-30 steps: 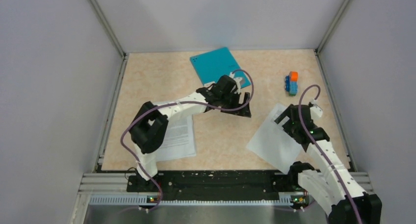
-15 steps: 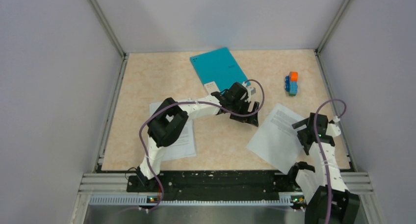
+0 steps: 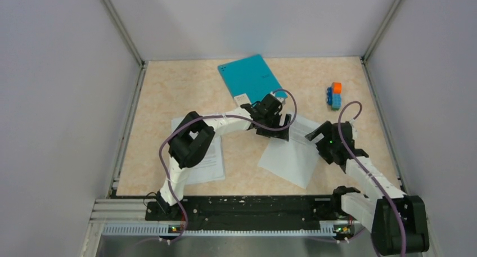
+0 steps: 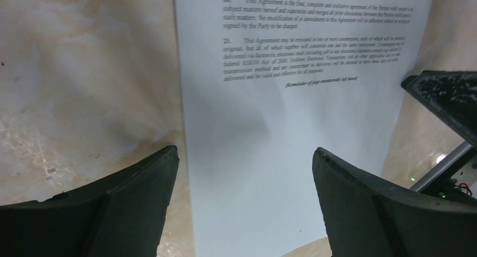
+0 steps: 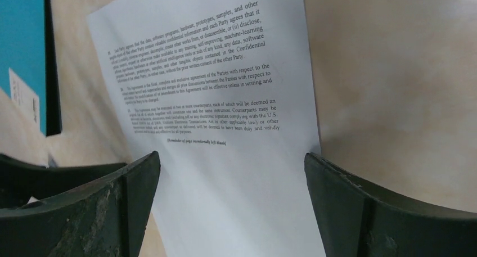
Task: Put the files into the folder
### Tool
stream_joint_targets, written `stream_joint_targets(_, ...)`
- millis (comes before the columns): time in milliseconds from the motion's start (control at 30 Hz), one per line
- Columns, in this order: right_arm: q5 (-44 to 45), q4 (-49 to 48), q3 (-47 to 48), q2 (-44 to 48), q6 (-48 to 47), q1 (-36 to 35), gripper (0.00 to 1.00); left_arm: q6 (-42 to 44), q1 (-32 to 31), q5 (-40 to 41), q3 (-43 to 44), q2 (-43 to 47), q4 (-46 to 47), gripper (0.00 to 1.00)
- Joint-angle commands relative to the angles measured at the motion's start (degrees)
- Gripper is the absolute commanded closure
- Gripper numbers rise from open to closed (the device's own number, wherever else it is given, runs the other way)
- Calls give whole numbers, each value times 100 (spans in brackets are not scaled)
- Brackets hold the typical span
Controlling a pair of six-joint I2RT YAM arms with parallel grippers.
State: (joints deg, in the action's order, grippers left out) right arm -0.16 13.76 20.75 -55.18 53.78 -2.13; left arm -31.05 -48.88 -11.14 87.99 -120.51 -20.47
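Observation:
The teal folder (image 3: 250,77) lies closed at the back of the table, its white label (image 3: 243,98) at the near edge. One printed sheet of the files (image 3: 287,158) lies flat between the arms. My left gripper (image 3: 283,129) hovers open over its far left corner; the left wrist view has the sheet (image 4: 292,127) between the spread fingers. My right gripper (image 3: 316,136) stands open at its right edge, over the sheet (image 5: 225,127), with the folder (image 5: 22,54) at the left. Another sheet (image 3: 209,158) lies partly under the left arm.
A small orange-and-blue toy block stack (image 3: 335,95) stands at the back right. Grey walls close in the table on three sides, with metal rails along the left and right edges. The black mounting rail (image 3: 242,206) runs along the near edge.
The sheet between the arms has slid left toward the table's middle. My right gripper swung out to the right, then came left and farther in. The left gripper came down and settled over the sheet's corner.

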Motion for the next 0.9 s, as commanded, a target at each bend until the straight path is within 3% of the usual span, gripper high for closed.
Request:
stream_joint_targets(0,-412,-174,-102,-364,342,-480,1,-263,158,-32,9,14,-68,6)
stream_joint_targets(333,-1510,-1069,76,-962,-78,-490,1,-566,292,-885,-133,-1,243,16)
stream_joint_targets(533,-1562,-1167,86,-1107,-184,-489,1,-589,332,-991,-93,227,203,23)
stream_joint_targets(633,-1610,-1173,151,-1106,-279,-484,1,-551,353,-1003,-97,341,160,32)
stream_joint_targets(867,-1960,-1059,510,-817,-688,-486,1,-378,360,-1152,-122,634,38,62)
